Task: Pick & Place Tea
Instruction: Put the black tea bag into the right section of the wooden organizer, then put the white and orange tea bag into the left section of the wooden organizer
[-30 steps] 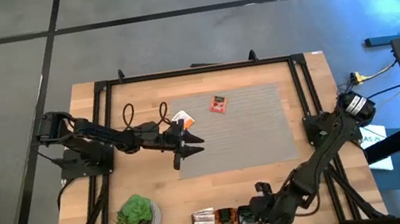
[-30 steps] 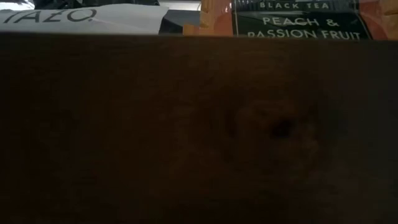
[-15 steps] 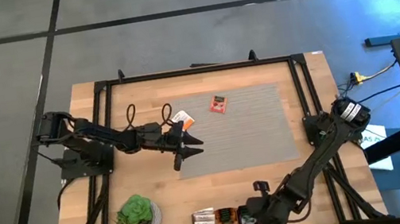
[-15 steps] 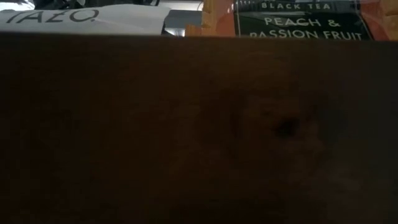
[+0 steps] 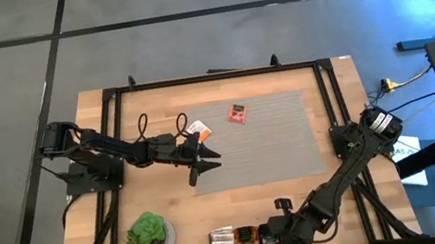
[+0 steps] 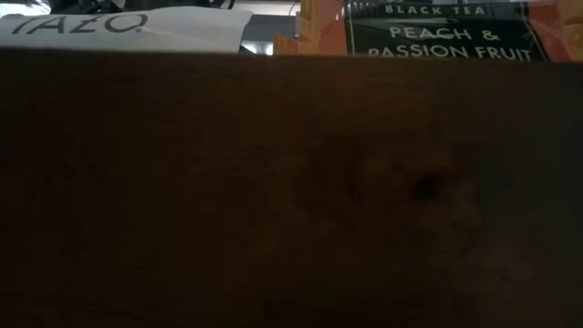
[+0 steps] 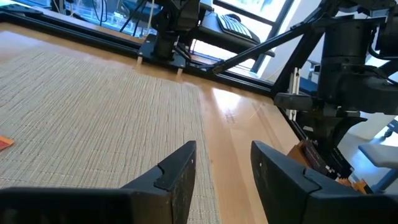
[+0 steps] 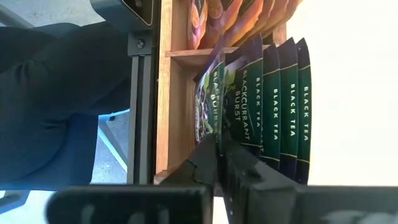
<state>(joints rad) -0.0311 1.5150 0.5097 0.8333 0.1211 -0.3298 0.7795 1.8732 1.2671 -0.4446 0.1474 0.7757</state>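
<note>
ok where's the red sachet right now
In the high view the red sachet lies on the grey mat's far left part, just right of the white-and-orange sachet.

The wooden table (light-coloured) carries a grey mat and a potted plant.

Left claw open above woven mat; right arm beyond, at wooden table edge.

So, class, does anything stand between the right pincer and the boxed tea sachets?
Nothing visible does. The right pincer is at the wooden box, closed on the edge of a Blackcurrant Burst sachet.
</note>
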